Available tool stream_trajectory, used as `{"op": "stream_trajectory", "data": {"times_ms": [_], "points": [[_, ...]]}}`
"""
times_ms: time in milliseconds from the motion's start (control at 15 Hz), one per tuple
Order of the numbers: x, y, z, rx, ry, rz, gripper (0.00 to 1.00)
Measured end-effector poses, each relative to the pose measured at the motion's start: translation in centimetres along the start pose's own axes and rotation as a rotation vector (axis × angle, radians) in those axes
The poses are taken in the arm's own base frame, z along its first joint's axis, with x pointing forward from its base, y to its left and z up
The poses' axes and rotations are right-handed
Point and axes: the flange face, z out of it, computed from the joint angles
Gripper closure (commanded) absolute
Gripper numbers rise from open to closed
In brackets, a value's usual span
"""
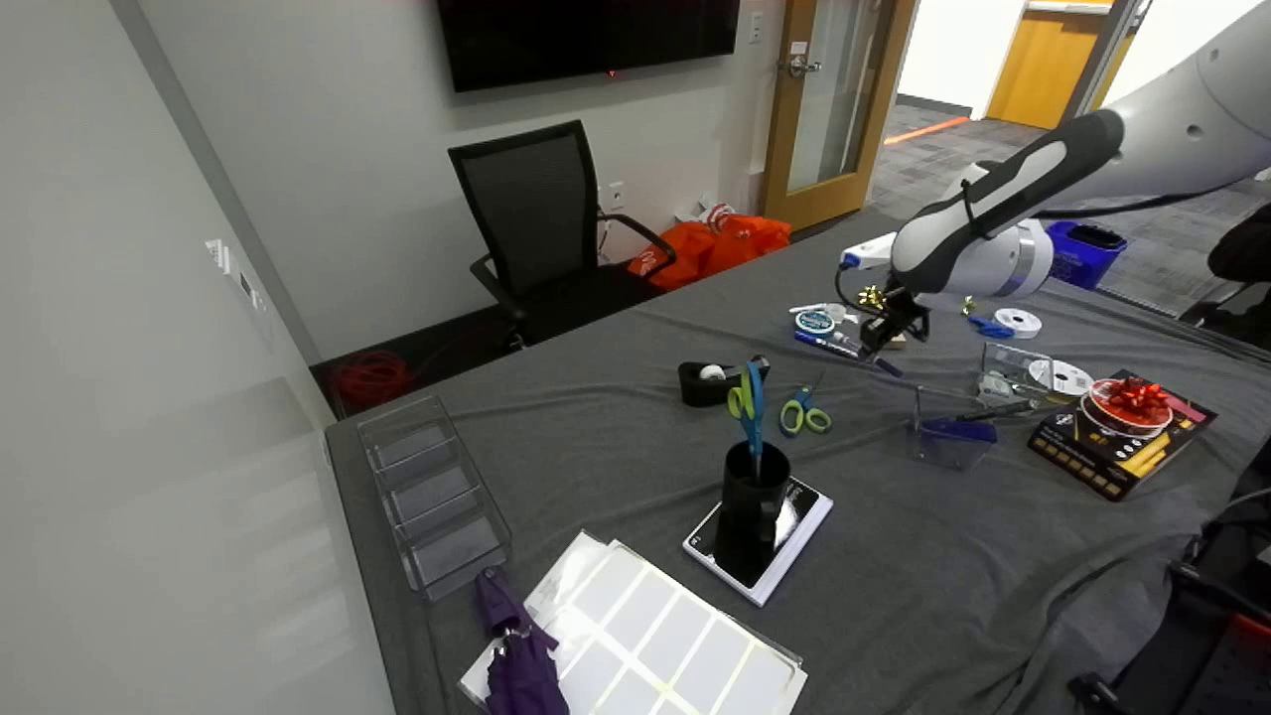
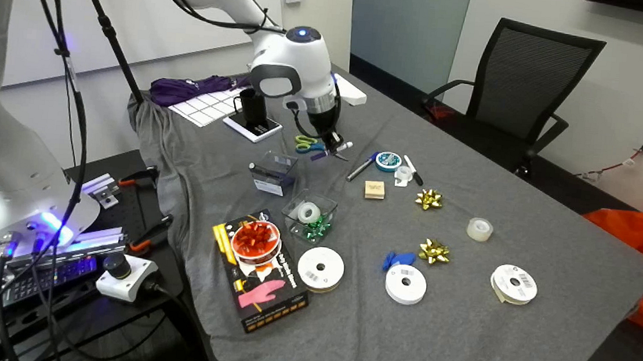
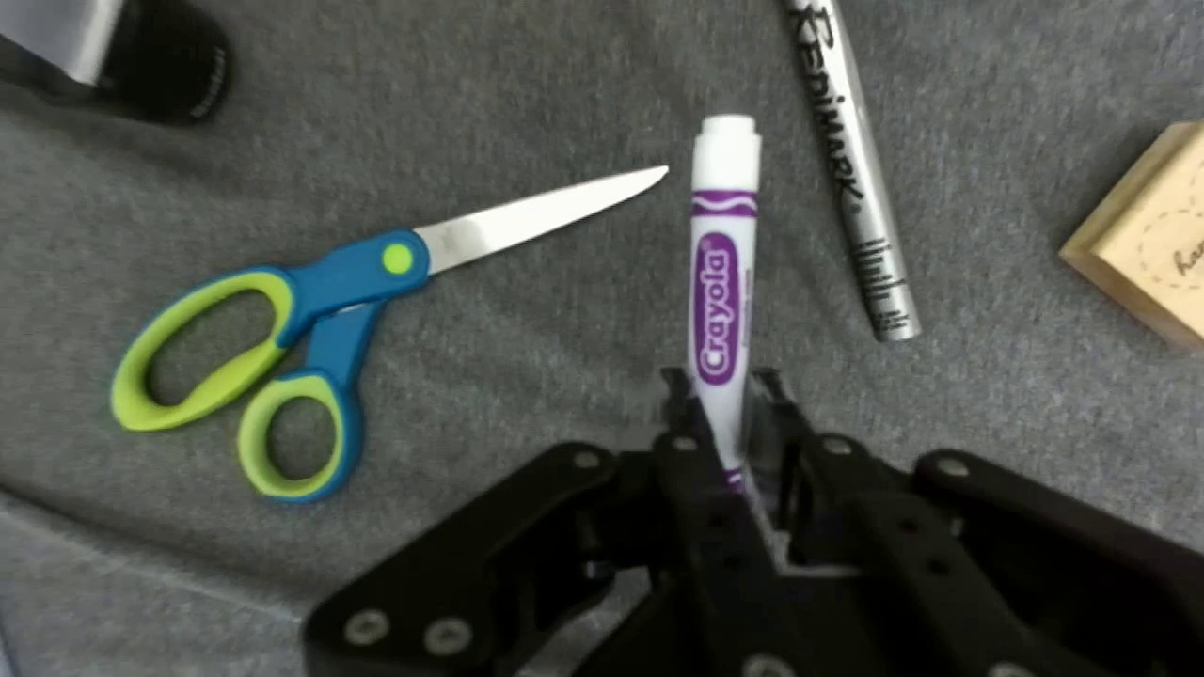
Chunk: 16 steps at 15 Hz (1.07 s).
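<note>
Presently, the gripper is narrow and holds the marker between its fingers, near the bottom of the printed label. Seen from the wrist, the marker's long axis goes along with the fingers, its white end pointing to twelve o'clock; whether it touches the grey cloth, I cannot tell. Near it, at one o'clock, lies a silver pen. Between nine and ten lie scissors, whose blade tip seems just beside the white end. Farther are a wooden block at two and a tape dispenser at ten.
</note>
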Motion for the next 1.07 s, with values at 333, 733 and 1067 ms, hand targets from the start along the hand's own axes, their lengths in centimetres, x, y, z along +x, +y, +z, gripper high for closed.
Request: {"op": "stream_trajectory", "data": {"times_ms": [333, 733, 1067], "points": [[-1.3, 0.2, -6.0, -0.062, 0.047, 0.045, 0.96], [1.1, -1.4, -8.6, -0.016, 0.202, 0.085, 0.96], [3.7, -0.8, -10.2, 0.036, 0.386, 0.107, 0.96]]}}
